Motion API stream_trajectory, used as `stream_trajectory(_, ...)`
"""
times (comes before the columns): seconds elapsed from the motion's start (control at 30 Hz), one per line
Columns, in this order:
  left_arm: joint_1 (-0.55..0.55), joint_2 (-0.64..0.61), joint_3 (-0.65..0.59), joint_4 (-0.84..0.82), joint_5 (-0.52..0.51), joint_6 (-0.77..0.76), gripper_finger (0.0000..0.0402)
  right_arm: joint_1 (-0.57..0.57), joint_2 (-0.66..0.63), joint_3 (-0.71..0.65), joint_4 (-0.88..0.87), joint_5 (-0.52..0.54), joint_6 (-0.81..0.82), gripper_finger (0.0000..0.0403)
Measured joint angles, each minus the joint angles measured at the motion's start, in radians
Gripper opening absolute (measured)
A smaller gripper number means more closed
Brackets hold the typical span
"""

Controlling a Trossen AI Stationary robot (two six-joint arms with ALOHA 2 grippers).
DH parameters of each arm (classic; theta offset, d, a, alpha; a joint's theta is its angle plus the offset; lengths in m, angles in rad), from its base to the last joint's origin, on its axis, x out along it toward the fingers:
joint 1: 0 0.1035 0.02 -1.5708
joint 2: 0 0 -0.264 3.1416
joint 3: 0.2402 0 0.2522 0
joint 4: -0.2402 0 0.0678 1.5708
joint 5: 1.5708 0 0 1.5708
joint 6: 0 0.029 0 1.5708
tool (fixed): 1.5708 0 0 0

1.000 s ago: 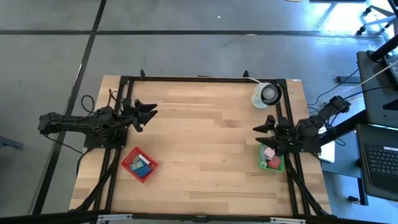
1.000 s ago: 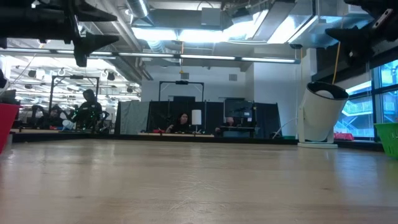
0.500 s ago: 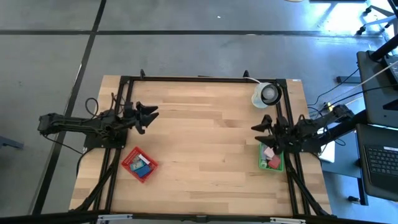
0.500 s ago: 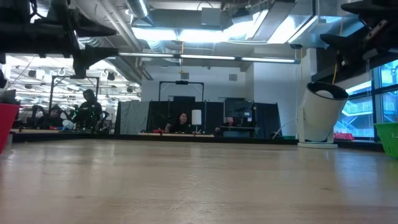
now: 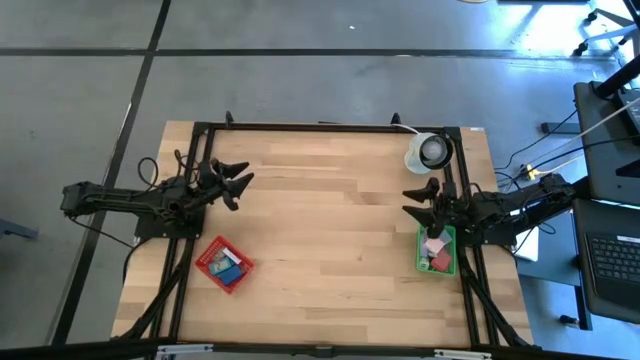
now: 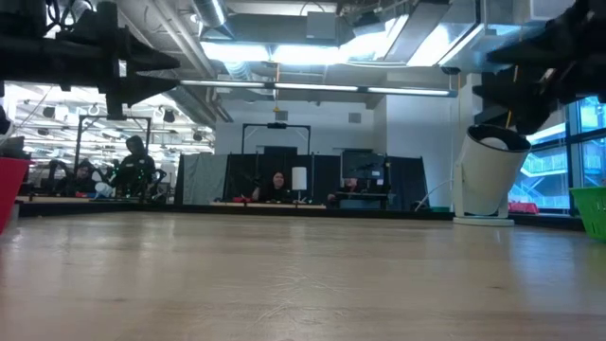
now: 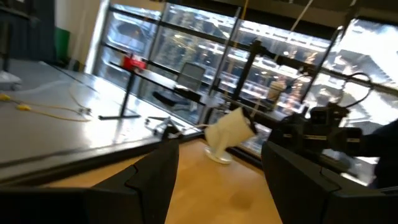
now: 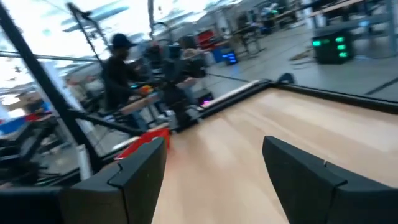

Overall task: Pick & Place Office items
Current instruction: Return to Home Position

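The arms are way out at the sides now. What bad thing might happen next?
1. The right claw hangs open between the white round thing and the green bin. A wide swing might knock that white thing over.
2. If that arm dips, it might bump the green bin, which sits near the table's right side, and spill the pieces.
The left claw, also open, has bare table around it, so it looks safer.

No text, label, brand, number or sign can be read on the table or on anything around it.
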Motion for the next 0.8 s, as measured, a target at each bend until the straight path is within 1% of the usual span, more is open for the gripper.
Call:
stream_trajectory(0.17,0.000,0.000,0.000,-0.002,-0.031,0.059,0.0226,0.000,0.001,0.000,-0.007,0.088,0.003,0.0270)
stream_trajectory(0.8,0.000,0.000,0.000,-0.001,-0.028,0.054,0.0226,0.000,0.001,0.001,-0.007,0.084,0.003,0.0270)
